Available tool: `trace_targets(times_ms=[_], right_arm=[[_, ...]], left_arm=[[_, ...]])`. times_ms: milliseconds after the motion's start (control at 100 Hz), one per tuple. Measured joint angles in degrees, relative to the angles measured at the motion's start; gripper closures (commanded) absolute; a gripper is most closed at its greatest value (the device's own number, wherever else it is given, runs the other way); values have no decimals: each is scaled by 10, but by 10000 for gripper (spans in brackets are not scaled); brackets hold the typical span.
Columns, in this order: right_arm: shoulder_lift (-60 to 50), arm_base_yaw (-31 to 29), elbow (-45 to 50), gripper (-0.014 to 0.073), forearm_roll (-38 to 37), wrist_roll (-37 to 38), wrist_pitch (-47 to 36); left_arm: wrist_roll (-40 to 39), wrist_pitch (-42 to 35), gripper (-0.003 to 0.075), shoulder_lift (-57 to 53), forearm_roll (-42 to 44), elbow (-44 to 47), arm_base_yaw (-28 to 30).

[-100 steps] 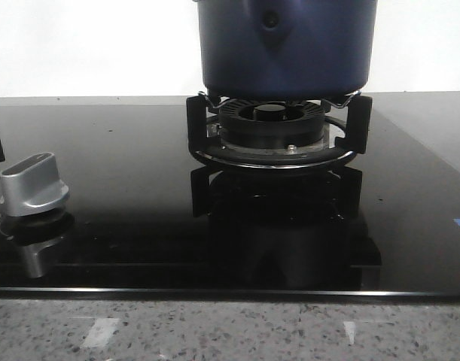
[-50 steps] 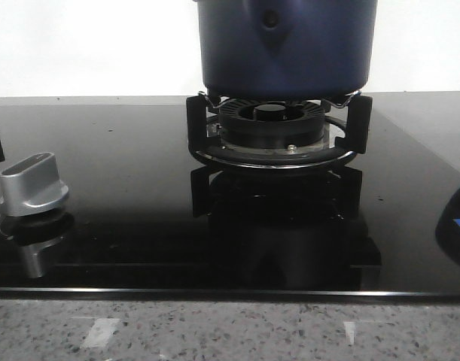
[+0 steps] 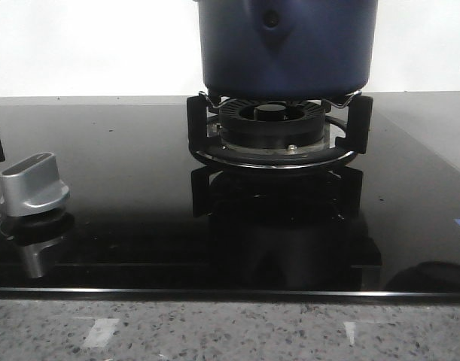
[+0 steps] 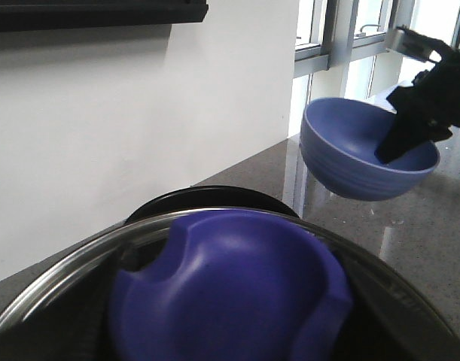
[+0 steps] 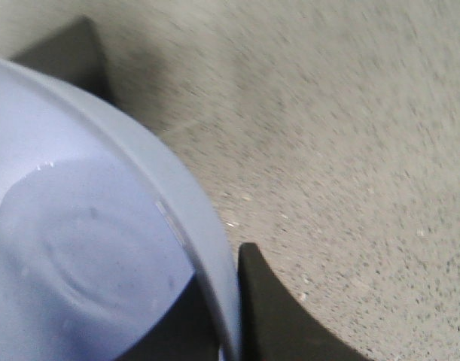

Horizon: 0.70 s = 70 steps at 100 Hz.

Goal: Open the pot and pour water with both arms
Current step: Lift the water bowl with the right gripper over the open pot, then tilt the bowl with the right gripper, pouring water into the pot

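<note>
The dark navy pot (image 3: pixel 287 47) stands on the burner grate (image 3: pixel 276 139); its top is cut off in the front view. In the left wrist view a blue lid knob (image 4: pixel 230 289) on a steel-rimmed glass lid (image 4: pixel 71 274) fills the space at my left gripper (image 4: pixel 230 320), which is shut on it. My right gripper (image 5: pixel 233 316) is shut on the rim of a light blue bowl (image 5: pixel 79 248), one finger inside and one outside. The left wrist view shows that bowl (image 4: pixel 365 150) held in the air, tilted. A faint glinting line inside the bowl may be water.
A black glass cooktop (image 3: pixel 124 188) carries a silver control knob (image 3: pixel 32 184) at the left. Speckled stone counter (image 3: pixel 230 331) runs along the front and lies under the bowl (image 5: pixel 365 150). A white wall (image 4: pixel 139 135) and a window (image 4: pixel 342 37) lie behind.
In the front view, the dark rounded shape that showed at the right edge half a second ago is gone; a dark reflection now sits low at the cooktop's front right. The pot has not moved.
</note>
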Motion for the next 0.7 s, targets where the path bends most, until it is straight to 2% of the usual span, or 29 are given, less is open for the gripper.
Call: trace_targets(times_ms=[170,430,700], right_arm=[[42,32,-106,659,0,-1,39],[128,135,-248,657,6,-1,41],[206,235,-311,648,11,-3,42]], left_arm=[[0,0,384,0,0,0,0],[0,0,384,0,0,0,0],[0,0,384,0,0,0,0]])
